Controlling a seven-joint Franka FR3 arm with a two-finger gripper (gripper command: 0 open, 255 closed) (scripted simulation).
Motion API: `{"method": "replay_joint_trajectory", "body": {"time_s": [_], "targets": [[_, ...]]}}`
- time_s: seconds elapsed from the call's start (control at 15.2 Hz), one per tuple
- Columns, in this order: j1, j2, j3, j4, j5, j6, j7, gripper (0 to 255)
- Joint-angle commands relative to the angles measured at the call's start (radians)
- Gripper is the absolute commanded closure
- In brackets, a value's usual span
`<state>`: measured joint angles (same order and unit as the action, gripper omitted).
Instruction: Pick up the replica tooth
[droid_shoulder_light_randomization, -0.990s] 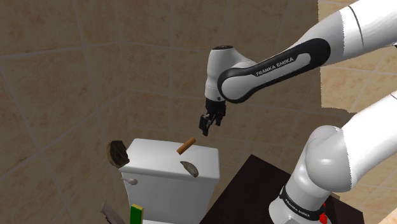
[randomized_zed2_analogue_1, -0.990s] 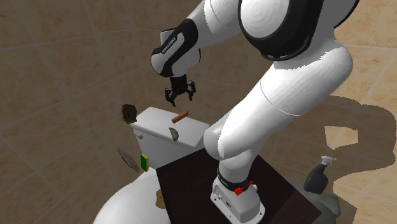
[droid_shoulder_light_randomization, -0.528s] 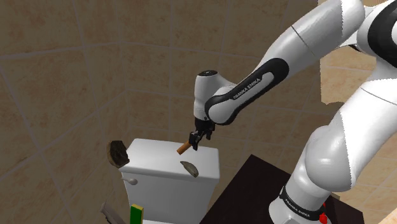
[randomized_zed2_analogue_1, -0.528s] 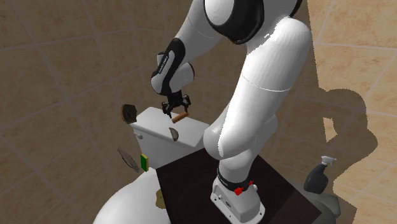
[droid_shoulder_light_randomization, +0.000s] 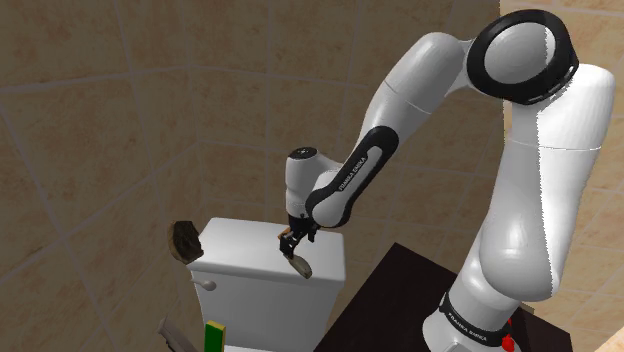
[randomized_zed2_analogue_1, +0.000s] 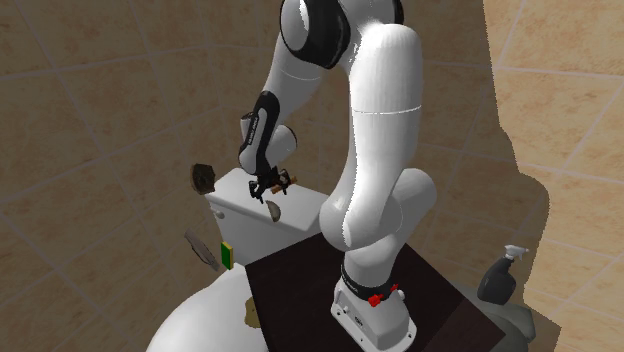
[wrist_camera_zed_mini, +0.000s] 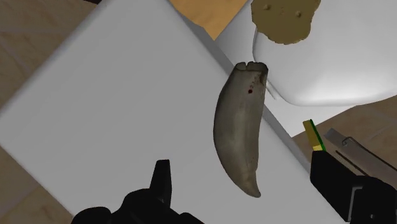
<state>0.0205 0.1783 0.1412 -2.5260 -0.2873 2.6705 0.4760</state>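
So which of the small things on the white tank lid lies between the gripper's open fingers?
The curved grey-brown tooth, tapering to a point. The short brown stick is straight and lies beside the gripper, not between its fingers.

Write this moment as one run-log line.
phase: pre-grasp | pincer: open, above tooth | tooth: lying on white tank lid, not held

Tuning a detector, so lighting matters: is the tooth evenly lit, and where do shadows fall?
Wrist view: the tooth is evenly lit on the white lid, with no glare, untouched inside the open gripper. Second exterior view: a dark, sharp-edged shadow crosses the tiles at that view's right.
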Motion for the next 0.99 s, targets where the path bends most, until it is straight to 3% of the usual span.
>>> {"method": "replay_joint_trajectory", "body": {"time_s": [0.0,0.59,0.66,0.92], "targets": [[0.010,0.049,-0.009,0.016,-0.028,0.029,0.031,0],[0.041,0.166,-0.056,0.040,-0.104,0.119,0.097,0],[0.040,0.166,-0.056,0.041,-0.104,0.118,0.096,255],[0.041,0.168,-0.056,0.043,-0.104,0.118,0.097,255]]}}
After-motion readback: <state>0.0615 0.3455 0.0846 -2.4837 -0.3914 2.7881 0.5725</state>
